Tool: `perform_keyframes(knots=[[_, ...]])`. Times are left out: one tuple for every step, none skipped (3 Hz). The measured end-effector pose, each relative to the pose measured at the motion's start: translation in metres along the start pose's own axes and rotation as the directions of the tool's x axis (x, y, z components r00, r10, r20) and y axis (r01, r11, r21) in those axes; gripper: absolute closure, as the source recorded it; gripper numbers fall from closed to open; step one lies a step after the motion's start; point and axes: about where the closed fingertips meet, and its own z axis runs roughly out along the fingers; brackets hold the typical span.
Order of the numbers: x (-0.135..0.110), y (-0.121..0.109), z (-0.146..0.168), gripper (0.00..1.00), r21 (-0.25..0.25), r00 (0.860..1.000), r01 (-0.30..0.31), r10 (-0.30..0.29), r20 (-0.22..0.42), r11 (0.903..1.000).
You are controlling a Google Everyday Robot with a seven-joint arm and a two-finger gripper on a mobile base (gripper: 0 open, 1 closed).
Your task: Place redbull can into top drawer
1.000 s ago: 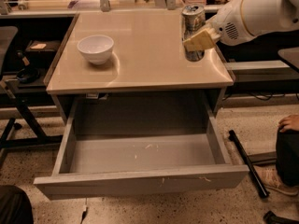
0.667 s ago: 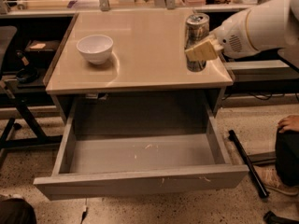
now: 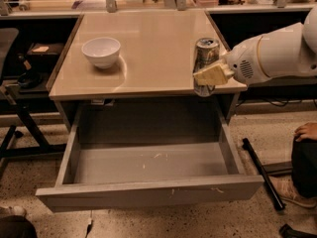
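The redbull can (image 3: pixel 205 53), a slim silver can with a pull-tab top, is held upright over the front right edge of the beige-topped table (image 3: pixel 148 58). My gripper (image 3: pixel 209 76) comes in from the right on a white arm and is shut on the can, one beige finger (image 3: pixel 213 74) across its lower side. The top drawer (image 3: pixel 148 192) is pulled wide open below the table, its grey floor scuffed with whitish marks and nothing in it. The can's base hangs just past the table edge, above the drawer's back right corner.
A white bowl (image 3: pixel 101 51) stands on the table's left side. A person's hand and leg (image 3: pixel 304 157) are at the right, with a black bar (image 3: pixel 260 170) on the floor. A dark chair frame (image 3: pixel 20 118) stands at the left. Cluttered counters run along the back.
My gripper has carried the can forward and slightly down, from the table's back right area to its front right edge above the open drawer.
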Motion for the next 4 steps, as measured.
perform_keyframes(knots=[[0.022, 0.018, 0.020, 1.00, -0.036, 0.997, -0.077, 0.078, 0.021, 0.9964], [0.056, 0.050, 0.070, 1.00, -0.133, 0.981, -0.182, 0.190, 0.045, 0.9742], [0.083, 0.079, 0.112, 1.00, -0.224, 0.955, -0.275, 0.292, 0.047, 0.9349], [0.084, 0.081, 0.114, 1.00, -0.229, 0.955, -0.276, 0.294, 0.044, 0.9333]])
